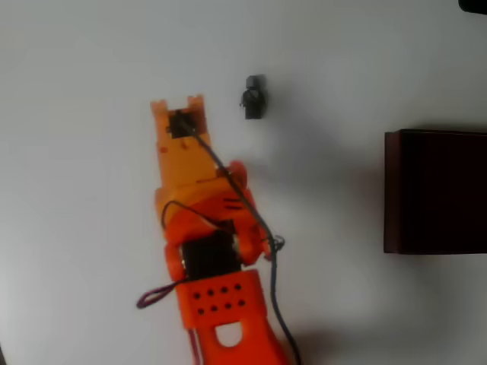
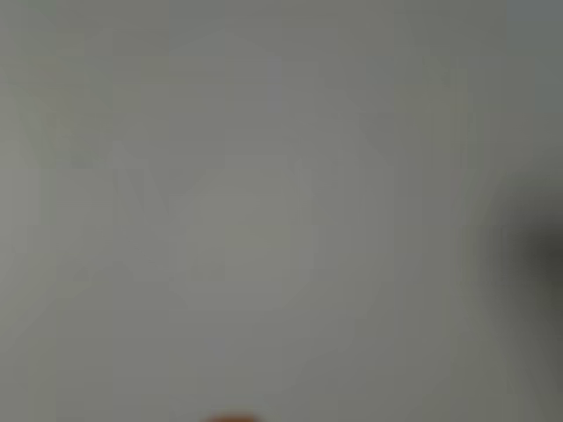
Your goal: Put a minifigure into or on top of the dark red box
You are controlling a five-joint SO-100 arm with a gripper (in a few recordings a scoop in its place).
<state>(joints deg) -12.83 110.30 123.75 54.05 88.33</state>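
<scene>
In the overhead view the minifigure (image 1: 254, 96), small and dark grey, lies on the white table. My orange gripper (image 1: 178, 108) points toward the top of the picture, a short way left of the figure and apart from it. From above, its body covers the fingers, so whether it is open or shut does not show. The dark red box (image 1: 435, 192) stands at the right edge, well right of and below the figure, cut off by the frame. The wrist view is badly blurred: pale table, and a dark smudge (image 2: 538, 255) at the right edge that I cannot identify.
The white table (image 1: 76, 190) stretches bare to the left of the arm. Between the figure and the box lies open surface. Dark cables (image 1: 268, 251) run along the arm's right side. A dark object (image 1: 473, 4) peeks in at the top right corner.
</scene>
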